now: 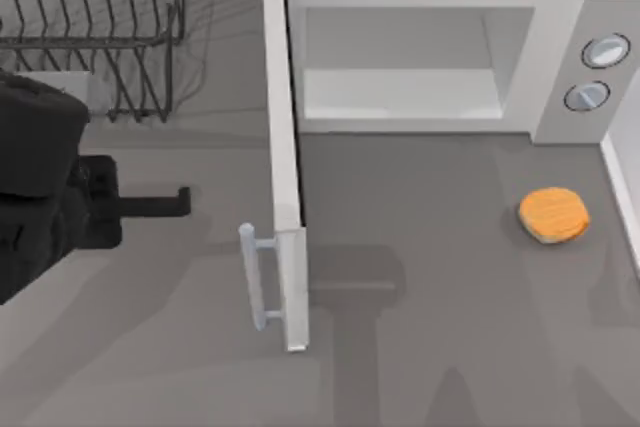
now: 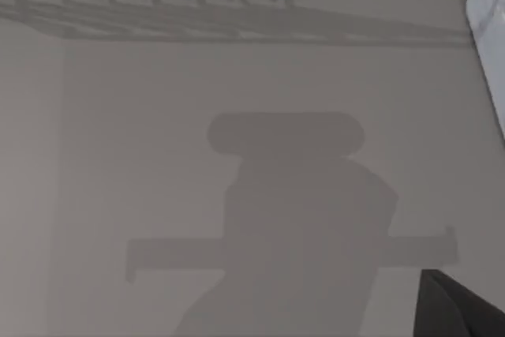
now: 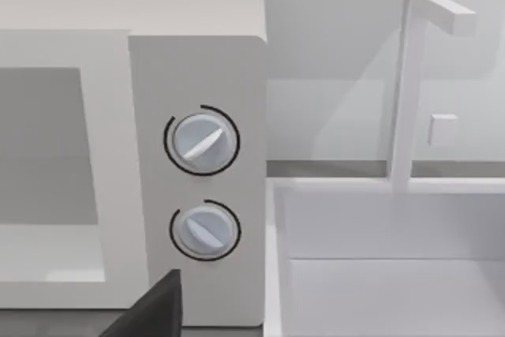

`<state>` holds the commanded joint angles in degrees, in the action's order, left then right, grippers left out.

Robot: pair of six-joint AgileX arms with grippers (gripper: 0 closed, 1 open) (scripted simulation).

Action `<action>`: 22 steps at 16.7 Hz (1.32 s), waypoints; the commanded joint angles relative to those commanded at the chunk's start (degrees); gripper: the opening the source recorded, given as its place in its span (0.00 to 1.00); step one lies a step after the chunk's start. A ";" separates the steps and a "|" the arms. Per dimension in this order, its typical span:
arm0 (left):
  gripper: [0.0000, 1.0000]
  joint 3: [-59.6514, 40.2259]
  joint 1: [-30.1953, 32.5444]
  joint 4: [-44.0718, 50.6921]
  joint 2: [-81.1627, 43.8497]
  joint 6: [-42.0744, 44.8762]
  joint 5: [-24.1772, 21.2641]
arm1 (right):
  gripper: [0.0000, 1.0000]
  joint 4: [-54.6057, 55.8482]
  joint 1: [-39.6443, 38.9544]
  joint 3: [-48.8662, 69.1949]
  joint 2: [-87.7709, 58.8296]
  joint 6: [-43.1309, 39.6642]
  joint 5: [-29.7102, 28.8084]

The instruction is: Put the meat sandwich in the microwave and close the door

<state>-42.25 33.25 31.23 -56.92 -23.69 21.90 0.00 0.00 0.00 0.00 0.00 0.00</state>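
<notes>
Here meat sandwich point(image 1: 554, 214) lies on table right, well apart from left fingers point(image 1: 182, 200), whose spread I cannot tell

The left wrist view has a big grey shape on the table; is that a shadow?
Yes: in the left wrist view it is a soft arm-shaped shadow on the table; in the top view the open door also casts a faint shadow toward the sandwich.

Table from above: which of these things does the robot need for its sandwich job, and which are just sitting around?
Needed:
meat sandwich, on the table's right
microwave, cavity open
door, swung open
left gripper, left of the door

Just sitting around:
wire rack, back left
sink and tap, beside the microwave
</notes>
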 joint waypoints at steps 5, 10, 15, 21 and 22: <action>0.00 -3.71 3.83 1.77 -6.95 -3.21 2.59 | 1.00 0.00 0.00 0.00 0.00 0.00 0.00; 0.00 -2.61 3.62 0.76 -7.33 -3.18 2.43 | 1.00 0.00 0.00 0.00 0.00 0.00 0.00; 0.00 4.76 3.65 -10.47 -10.88 -3.08 2.42 | 1.00 0.00 0.00 0.00 0.00 0.00 0.00; 0.00 14.53 3.58 -25.33 -15.21 -2.87 2.39 | 1.00 0.00 0.00 0.00 0.00 0.00 0.00; 0.00 15.13 3.56 -25.94 -15.61 -2.84 2.38 | 1.00 0.00 0.00 0.00 0.00 0.00 0.00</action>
<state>-27.12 36.80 5.29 -72.53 -26.53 24.28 0.00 0.00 0.00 0.00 0.00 0.00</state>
